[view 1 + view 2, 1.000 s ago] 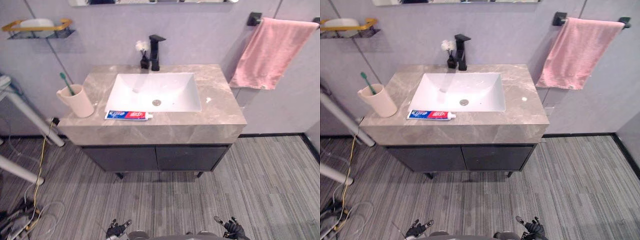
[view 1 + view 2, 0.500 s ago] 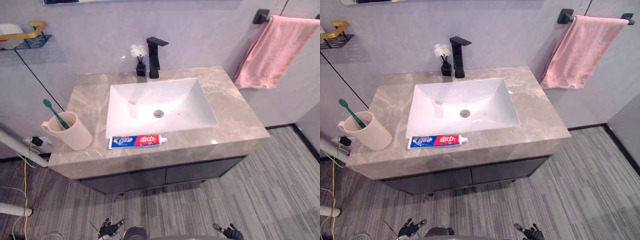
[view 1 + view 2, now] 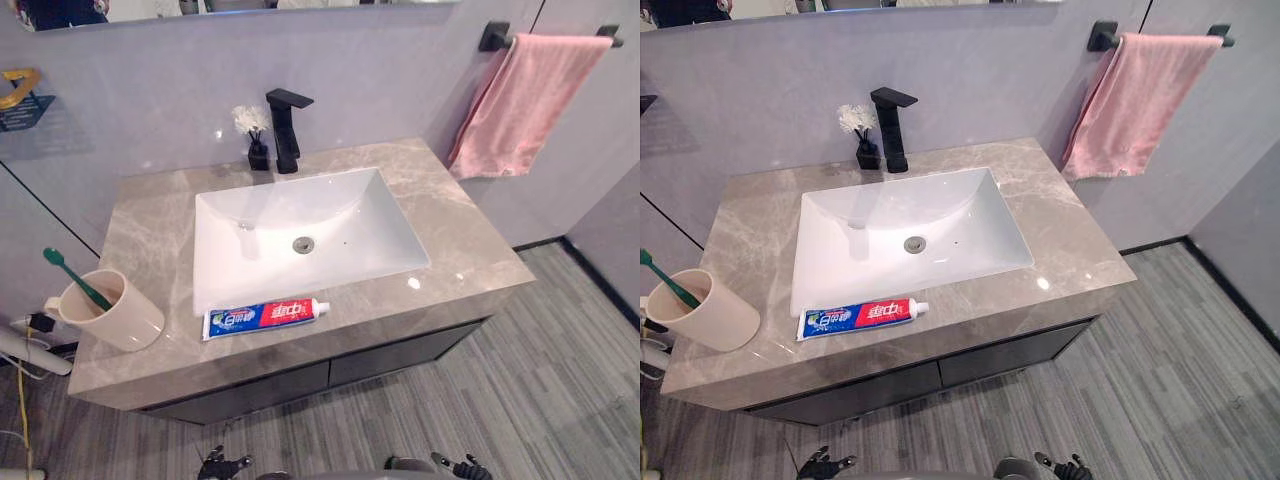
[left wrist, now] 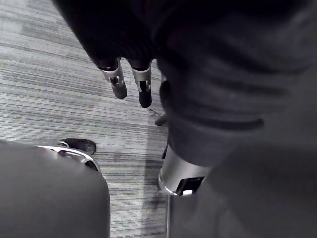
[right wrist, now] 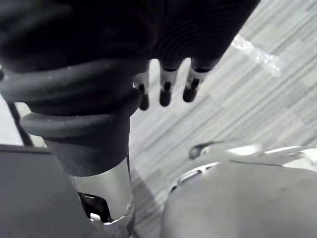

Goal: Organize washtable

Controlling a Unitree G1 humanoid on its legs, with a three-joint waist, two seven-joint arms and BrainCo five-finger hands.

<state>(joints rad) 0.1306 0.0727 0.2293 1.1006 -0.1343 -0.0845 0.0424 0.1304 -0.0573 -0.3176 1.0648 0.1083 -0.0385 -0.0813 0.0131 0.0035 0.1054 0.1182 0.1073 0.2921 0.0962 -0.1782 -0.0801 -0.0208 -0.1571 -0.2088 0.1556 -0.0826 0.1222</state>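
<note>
Bright even light, glints on washtable [image 3: 470, 250]

Desk [image 3: 470, 250]: grey-beige marble, paler veins and cloudy patches. Sink [image 3: 340, 220]: plain glossy white, silver drain [image 3: 303, 244]. Tap [image 3: 287, 130]: matt black. Vase [image 3: 258, 155]: black, with white flowers [image 3: 250, 118]. Cup [image 3: 115, 315]: pale beige-pink, unpatterned. Toothbrush [image 3: 70, 273]: green. Toothpaste [image 3: 265, 317]: blue at the left end, red toward the cap, white lettering, white cap. Towel [image 3: 520, 100]: plain pink. Rail [image 3: 495, 37]: black. Wall [image 3: 400, 70]: pale grey, thin dark seam lines. Cabinet [image 3: 400, 355]: dark grey, near black. Floor [image 3: 560, 380]: grey, fine lighter and darker stripes in planks. Shelf [image 3: 18, 85]: gold rim over dark wire.
</note>
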